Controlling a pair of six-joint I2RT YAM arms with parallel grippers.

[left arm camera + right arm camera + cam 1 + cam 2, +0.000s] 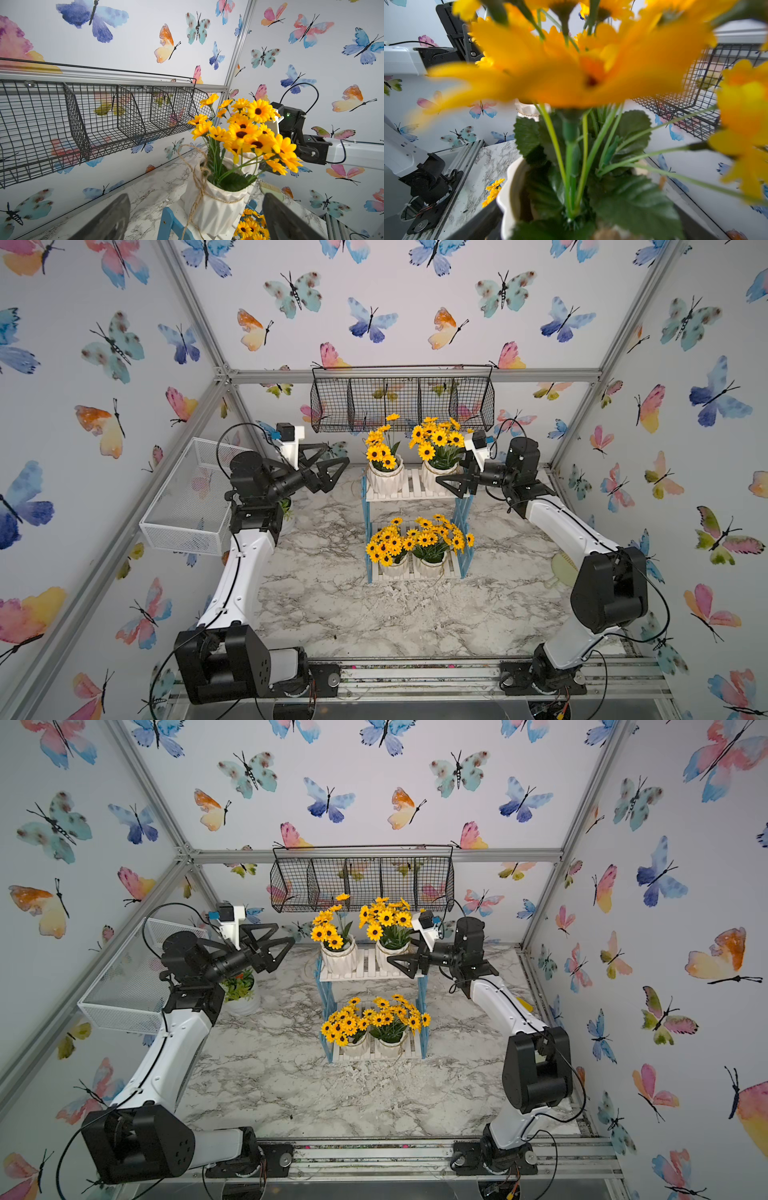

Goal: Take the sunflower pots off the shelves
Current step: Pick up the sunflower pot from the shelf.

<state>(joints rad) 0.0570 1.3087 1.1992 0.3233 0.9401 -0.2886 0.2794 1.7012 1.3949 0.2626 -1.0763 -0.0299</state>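
Was a robot lab test cell, not a home: aluminium extrusion frame (540,375) boxing butterfly-print wall panels (395,290), marble-pattern tabletop (332,605), left arm (245,568) and right arm (561,526) bolted to a base rail (415,674) at 6 o'clock, black wire basket (401,402) hung at 12.

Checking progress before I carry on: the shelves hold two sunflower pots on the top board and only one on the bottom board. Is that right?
Not quite. The bottom board of the shelves holds two sunflower pots, side by side, not one. Both top views show it. The top board does hold two.
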